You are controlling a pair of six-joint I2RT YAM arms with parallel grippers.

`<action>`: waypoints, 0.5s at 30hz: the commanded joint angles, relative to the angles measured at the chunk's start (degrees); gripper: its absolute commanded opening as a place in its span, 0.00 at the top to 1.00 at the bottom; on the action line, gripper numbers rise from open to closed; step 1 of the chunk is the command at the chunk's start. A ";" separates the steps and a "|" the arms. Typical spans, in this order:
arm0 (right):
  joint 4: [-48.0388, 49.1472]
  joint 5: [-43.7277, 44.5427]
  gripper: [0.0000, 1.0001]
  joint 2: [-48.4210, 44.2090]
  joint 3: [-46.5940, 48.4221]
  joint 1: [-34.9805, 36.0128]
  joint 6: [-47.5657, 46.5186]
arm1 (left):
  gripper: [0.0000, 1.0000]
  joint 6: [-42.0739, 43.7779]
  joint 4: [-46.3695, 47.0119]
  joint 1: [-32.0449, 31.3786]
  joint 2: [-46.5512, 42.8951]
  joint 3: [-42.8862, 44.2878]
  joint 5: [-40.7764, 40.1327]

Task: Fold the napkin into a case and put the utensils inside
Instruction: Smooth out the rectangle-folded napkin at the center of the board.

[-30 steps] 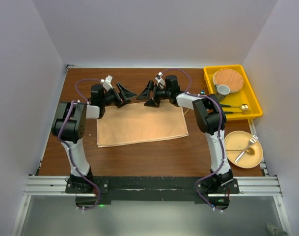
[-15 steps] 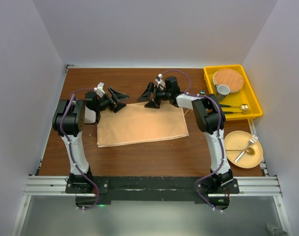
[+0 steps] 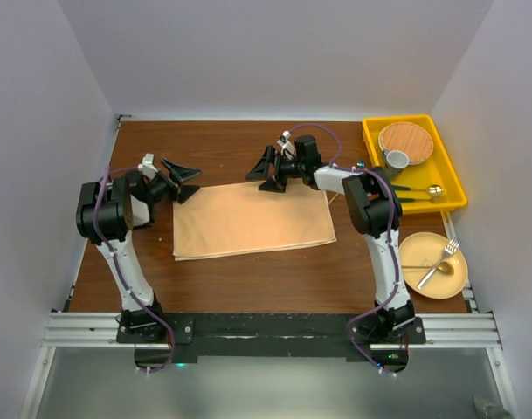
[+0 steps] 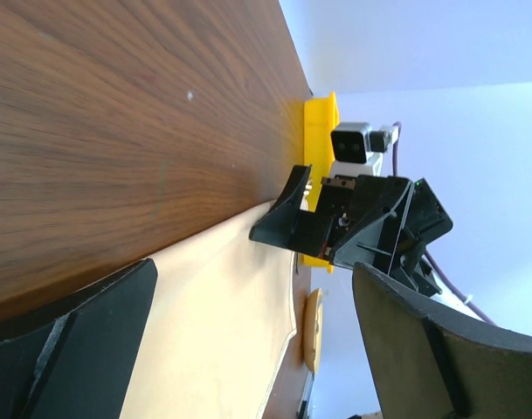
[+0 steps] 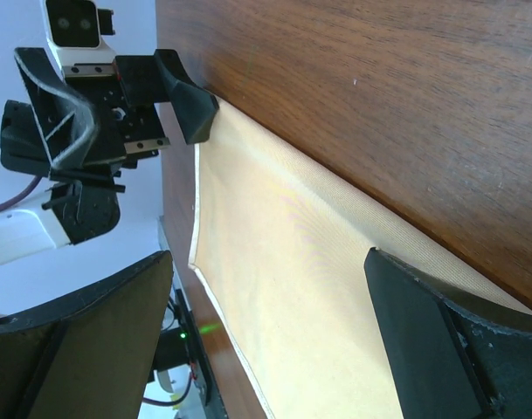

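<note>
The peach napkin [image 3: 251, 220] lies flat on the table as a folded rectangle. My left gripper [image 3: 184, 178] is open and empty at its far-left corner, pointing right. My right gripper [image 3: 262, 173] is open and empty at the middle of its far edge, pointing left. A silver fork [image 3: 447, 250] and a gold spoon [image 3: 433, 275] lie on a tan plate [image 3: 418, 249] at the right. Another spoon [image 3: 417, 190] lies in the yellow tray. In the left wrist view the napkin [image 4: 222, 332] runs between my fingers [image 4: 82, 340]. In the right wrist view the napkin [image 5: 318, 288] lies below the jaws.
A yellow tray [image 3: 447, 161] at the far right holds a round wood-toned plate [image 3: 405, 138] and a small cup [image 3: 397, 159]. White walls close in the table on three sides. The two grippers face each other across the napkin's far edge.
My left gripper has moved left along the napkin's far edge, from near the middle to the far-left corner. My right gripper and the napkin have stayed put.
</note>
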 commanded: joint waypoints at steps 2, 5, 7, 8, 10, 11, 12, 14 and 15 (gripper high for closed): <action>-6.82 3.82 0.02 2.74 -0.49 -0.57 -4.25 | 0.00 4.88 -2.10 5.01 -4.09 0.56 3.42; -5.51 2.24 0.02 1.08 0.92 0.48 -5.92 | 0.00 7.17 -3.59 4.40 -8.13 2.32 6.06; -4.11 1.01 0.02 -0.85 1.54 1.53 -5.49 | 0.00 7.18 -3.15 2.47 -10.85 2.59 7.12; -3.31 0.22 0.02 -1.21 1.63 1.89 -4.79 | 0.00 7.18 -3.15 1.59 -11.73 2.42 7.12; -2.17 -0.58 0.02 -2.78 1.89 2.76 -3.30 | 0.00 7.35 -3.59 -1.22 -13.31 1.80 5.89; -1.55 -0.93 0.02 -3.23 1.80 3.03 -2.85 | 0.00 7.44 -3.85 -2.10 -13.32 1.62 5.28; -0.94 -1.10 0.02 -3.76 1.98 3.30 -2.50 | 0.00 7.70 -3.94 -3.50 -13.24 1.54 4.06; 0.55 -1.02 0.02 -5.07 2.50 3.74 -1.27 | 0.00 8.23 -4.47 -4.39 -12.27 1.01 2.73; 1.08 -1.02 0.02 -5.34 2.94 3.82 -0.66 | 0.00 9.19 -5.34 -4.57 -11.75 0.92 0.90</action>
